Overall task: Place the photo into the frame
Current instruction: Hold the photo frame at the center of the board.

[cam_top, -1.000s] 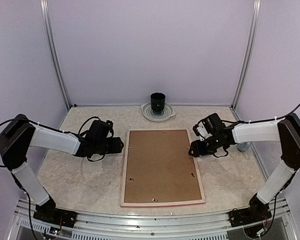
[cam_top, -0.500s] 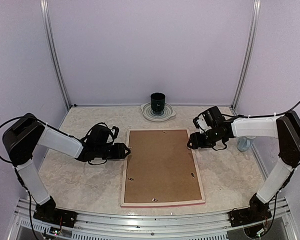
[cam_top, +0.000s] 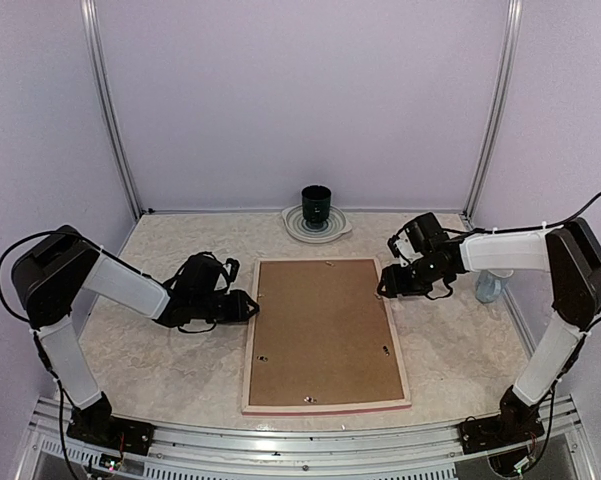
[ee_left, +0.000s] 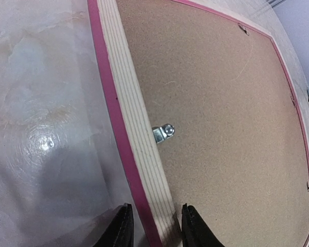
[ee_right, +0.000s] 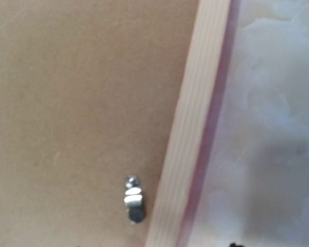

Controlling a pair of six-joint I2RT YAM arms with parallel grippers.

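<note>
Two left gripper (ee_left: 155,231) fingers (ee_left: 121,230) straddle the face-down pink-rimmed rectangular wooden frame's (ee_left: 136,149) left rim, clamping unclear; right gripper (cam_top: 384,290) at right rim, likewise.

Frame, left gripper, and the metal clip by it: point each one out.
frame (cam_top: 247,350): top view, pale left rim.
left gripper (ee_left: 155,229): left wrist view, midway between fingertips straddling the rim.
metal clip (ee_left: 163,133): left wrist view, its middle.
</note>
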